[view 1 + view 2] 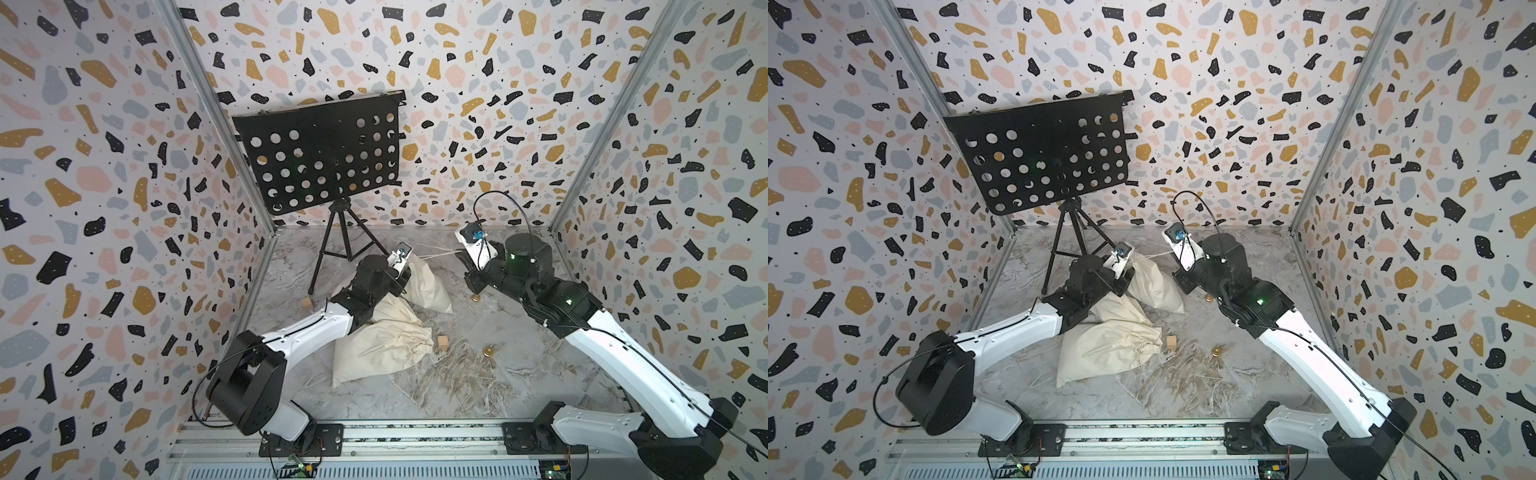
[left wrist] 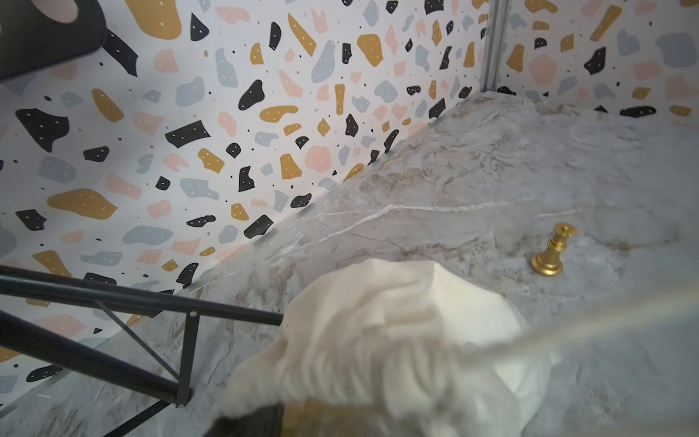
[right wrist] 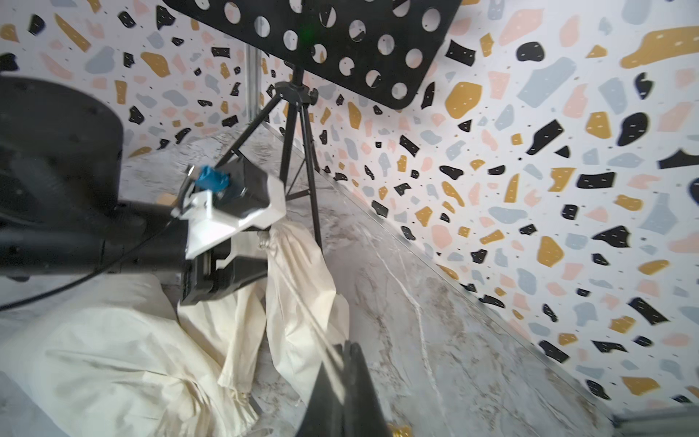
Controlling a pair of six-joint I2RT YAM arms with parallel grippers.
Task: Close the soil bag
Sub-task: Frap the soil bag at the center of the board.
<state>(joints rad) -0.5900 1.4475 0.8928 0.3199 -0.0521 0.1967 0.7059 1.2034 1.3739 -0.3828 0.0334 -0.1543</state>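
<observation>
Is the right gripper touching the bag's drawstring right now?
Touching. In the right wrist view the taut drawstring runs from the bag straight into the shut right gripper, which pinches it.

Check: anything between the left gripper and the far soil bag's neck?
Nothing visible. The left gripper sits right at the gathered neck of the soil bag; the music stand leg stands beyond it, not between. The right gripper is shut on the drawstring, taut and unobstructed.
</observation>
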